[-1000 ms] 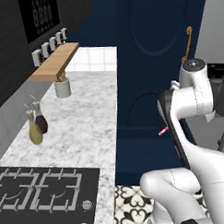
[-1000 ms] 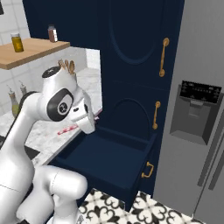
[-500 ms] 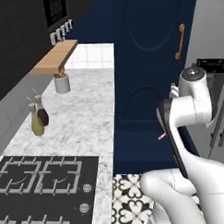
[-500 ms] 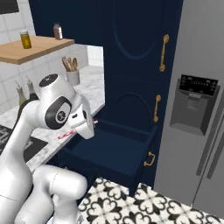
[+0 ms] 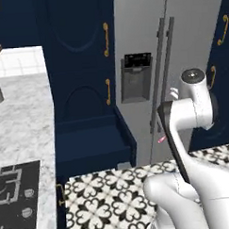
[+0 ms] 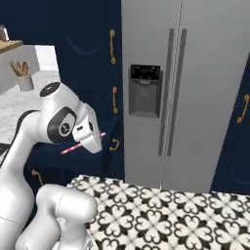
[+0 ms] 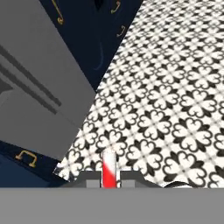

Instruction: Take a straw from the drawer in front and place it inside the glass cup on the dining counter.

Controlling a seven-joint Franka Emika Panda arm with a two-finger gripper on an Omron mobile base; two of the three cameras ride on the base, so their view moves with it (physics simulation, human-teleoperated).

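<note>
Since the gripper (image 7: 109, 180) is clamped on the straw (image 7: 108, 169), the pick looks done. The hand view shows the pink-red tube pinched between the two dark finger tips, over patterned floor tile. From the right base view the straw (image 6: 73, 146) sticks out sideways from the hand, roughly level, with the drawer (image 5: 91, 141) hanging open off to the left.

Handling judgement: very light, thin, smooth tube, so it's likely to pivot or slip in the pinch and would crush under a hard squeeze. The grip looks near the middle, which leaves a shorter free end to aim into the glass cup. That's less good for insertion, better for wobble. Cup and dining counter are out of frame.
</note>
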